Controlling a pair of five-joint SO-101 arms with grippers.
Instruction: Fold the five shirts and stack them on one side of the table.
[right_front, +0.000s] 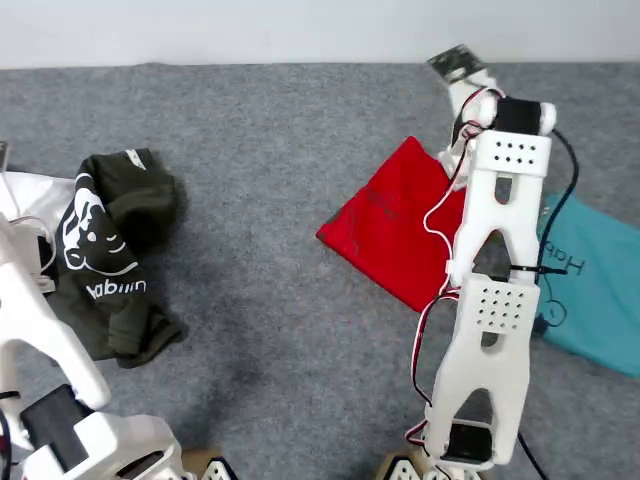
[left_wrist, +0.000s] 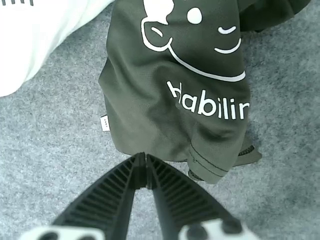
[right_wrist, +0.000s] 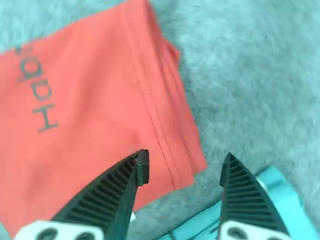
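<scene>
A crumpled dark green shirt (right_front: 115, 255) with a white cartoon print lies at the table's left. A white shirt (right_front: 25, 195) lies beside it at the edge. My left gripper (left_wrist: 145, 162) is shut, its tips meeting right at the near hem of the dark green shirt (left_wrist: 175, 75); I see no cloth between them. A folded red shirt (right_front: 385, 225) lies right of centre, with a teal shirt (right_front: 595, 290) further right. My right gripper (right_wrist: 185, 167) hangs open over the red shirt's (right_wrist: 90, 115) hemmed corner, one finger above the cloth and the other above the carpet.
The table is covered in grey carpet (right_front: 270, 170). The white right arm (right_front: 495, 280) stretches from the front edge over the red and teal shirts. The left arm (right_front: 40, 330) stands at the front left corner. A teal shirt corner (right_wrist: 270, 185) lies near the right fingers.
</scene>
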